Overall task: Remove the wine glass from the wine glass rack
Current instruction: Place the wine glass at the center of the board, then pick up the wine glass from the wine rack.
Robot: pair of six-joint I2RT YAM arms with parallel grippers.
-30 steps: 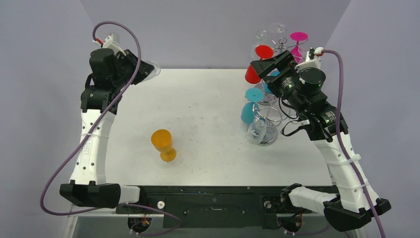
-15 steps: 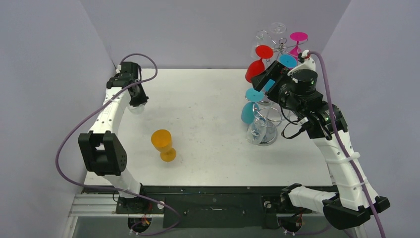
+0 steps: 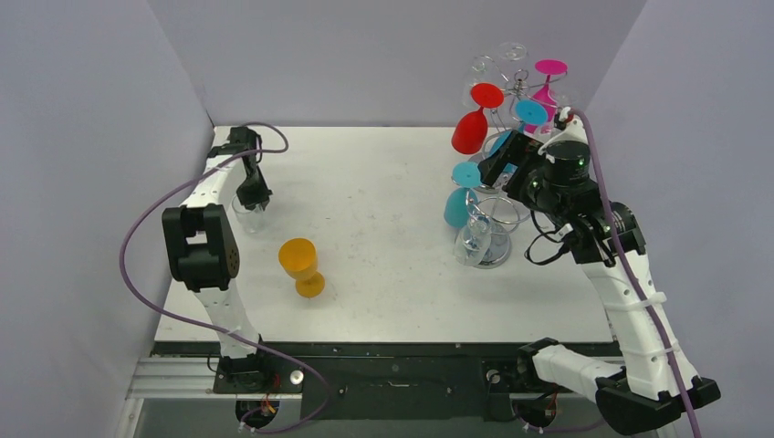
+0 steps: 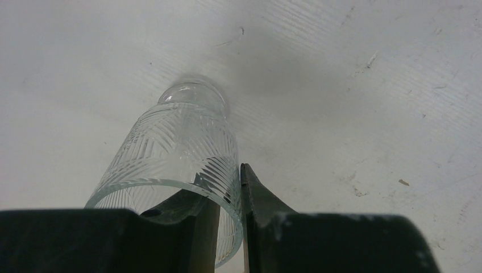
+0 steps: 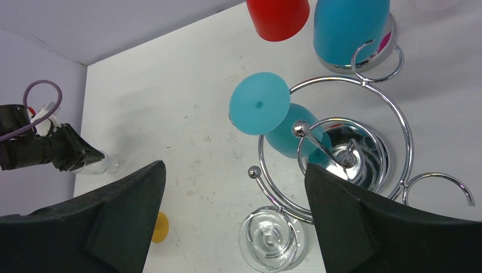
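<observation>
The chrome wine glass rack (image 3: 500,212) stands at the right of the table, with red (image 3: 469,132), cyan (image 3: 455,205), magenta (image 3: 549,69) and clear (image 3: 475,243) wine glasses hanging upside down on it. My right gripper (image 3: 505,161) hovers open above the rack. Between its spread fingers the right wrist view shows the clear glass's foot (image 5: 271,238), a cyan foot (image 5: 260,103) and the rack's base (image 5: 369,165). At the far left my left gripper (image 3: 253,198) is shut on the rim of a clear cut-pattern glass (image 4: 179,142), one finger inside it, its base down at the table.
An orange wine glass (image 3: 301,265) stands upright left of the table's middle, also low in the right wrist view as the orange glass (image 5: 160,227). Purple walls close in the left, back and right. The left arm's cable loops over the table's left edge.
My left arm came down from a raised pose and brought the clear glass to the table at far left. My right gripper shifted right and lower over the rack, still open.
</observation>
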